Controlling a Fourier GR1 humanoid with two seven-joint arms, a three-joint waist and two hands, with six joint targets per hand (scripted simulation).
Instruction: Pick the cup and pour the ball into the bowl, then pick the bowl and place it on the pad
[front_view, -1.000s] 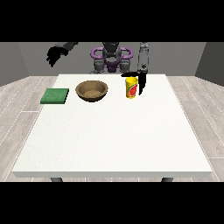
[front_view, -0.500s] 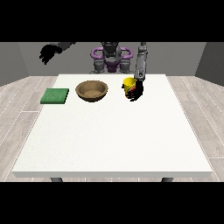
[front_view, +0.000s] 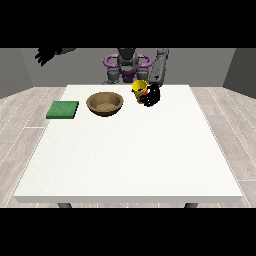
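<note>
White table bears green pad, wooden bowl; right-side hand grips tilted yellow cup; far-left hand's fingers unclear.

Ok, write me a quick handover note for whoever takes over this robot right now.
Hand at the view's right: closed round the yellow cup, lifted off the table and tilted toward the bowl.
Hand at the view's left: raised high, away from the table, holding nothing; fingers unclear.
Bowl: on the table, between the cup and the green pad.
Ball: not visible from here.
Done: cup picked up.
Left: finish the pour into the bowl, then pick up the bowl and set it on the pad.
</note>
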